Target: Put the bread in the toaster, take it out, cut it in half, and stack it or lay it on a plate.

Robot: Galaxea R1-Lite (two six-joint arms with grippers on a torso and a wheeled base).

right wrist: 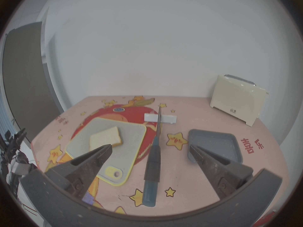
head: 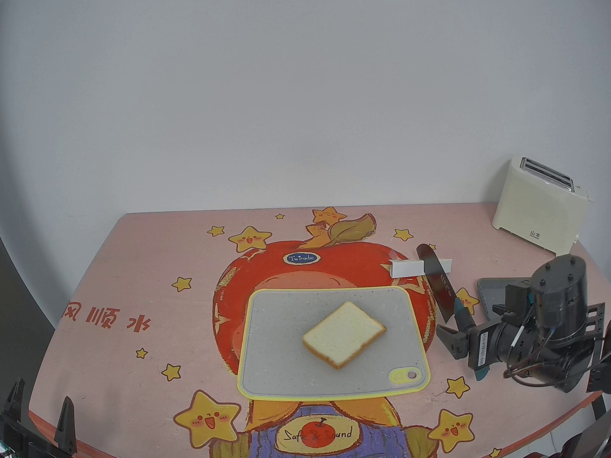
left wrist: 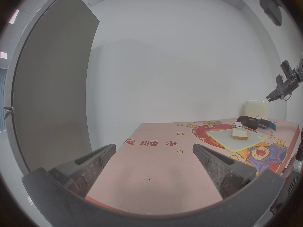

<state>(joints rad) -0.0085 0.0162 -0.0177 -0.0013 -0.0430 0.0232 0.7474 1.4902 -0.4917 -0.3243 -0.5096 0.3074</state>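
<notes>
A slice of bread (head: 344, 333) (right wrist: 105, 137) (left wrist: 240, 133) lies flat on a grey cutting board with a yellow rim (head: 273, 351) (right wrist: 132, 133). A cream toaster (head: 541, 205) (right wrist: 238, 100) stands at the far right corner of the table. A dark-bladed knife (head: 439, 281) (right wrist: 153, 161) with a teal handle end lies right of the board, its blade propped on a small white block (head: 407, 267) (right wrist: 169, 119). My right gripper (head: 455, 341) (right wrist: 150, 150) hangs open above the knife handle, apart from it. My left gripper (head: 41, 408) (left wrist: 154, 152) is open at the table's near left edge, holding nothing.
A grey square plate (head: 493, 294) (right wrist: 214, 142) sits right of the knife, in front of the toaster. The pink printed table (head: 159, 256) has free room on its left half. A wall rises behind the table and a grey panel (left wrist: 53, 79) stands past its left end.
</notes>
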